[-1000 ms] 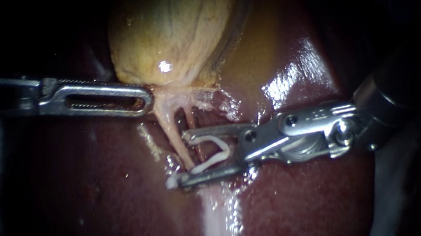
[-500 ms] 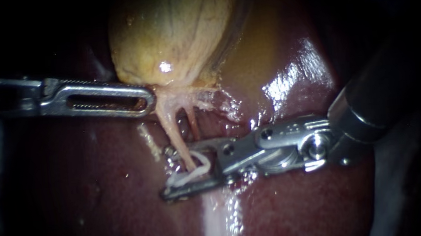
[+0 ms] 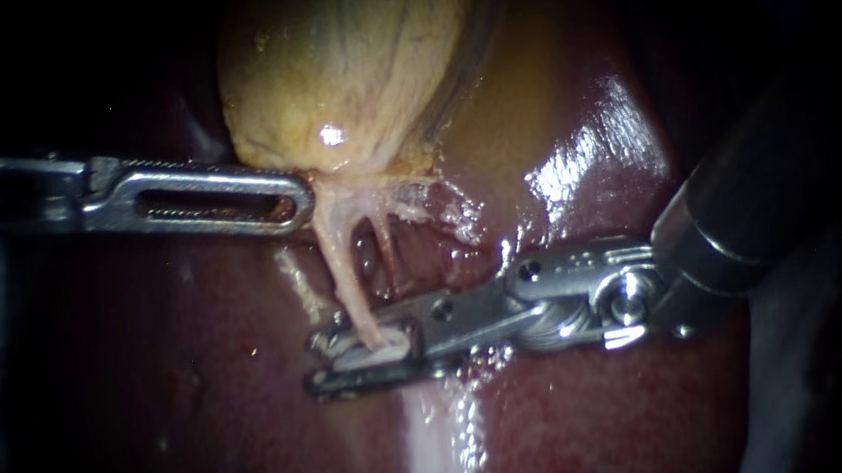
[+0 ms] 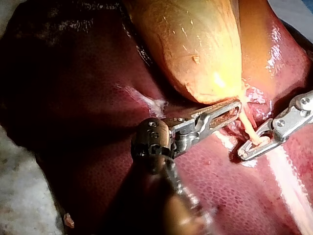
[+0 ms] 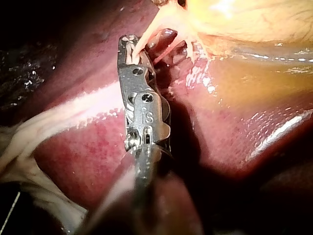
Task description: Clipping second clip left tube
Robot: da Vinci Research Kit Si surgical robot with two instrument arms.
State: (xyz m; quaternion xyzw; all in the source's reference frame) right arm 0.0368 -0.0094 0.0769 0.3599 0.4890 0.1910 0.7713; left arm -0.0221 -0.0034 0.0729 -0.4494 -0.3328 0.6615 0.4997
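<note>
Our right instrument [image 3: 363,359] has its steel jaws clenched on a white clip [image 3: 390,347]. The left tube [image 3: 341,268], pale and stringy, runs down between them inside that clip. Just beside it, toward the shaft, a thinner reddish tube [image 3: 385,249] lies clear of the jaws. Beneath them spreads the wet, dark-red liver [image 3: 595,403], and ahead rises the yellow, veined gallbladder [image 3: 347,62]. Our left instrument [image 3: 294,198] touches its neck; whether it grips there, we cannot tell.

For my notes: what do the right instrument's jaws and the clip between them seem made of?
The right instrument looks like polished metal, likely steel: grey with bright glints. The clip around the left tube seems plastic: white, dull, no glints.
</note>
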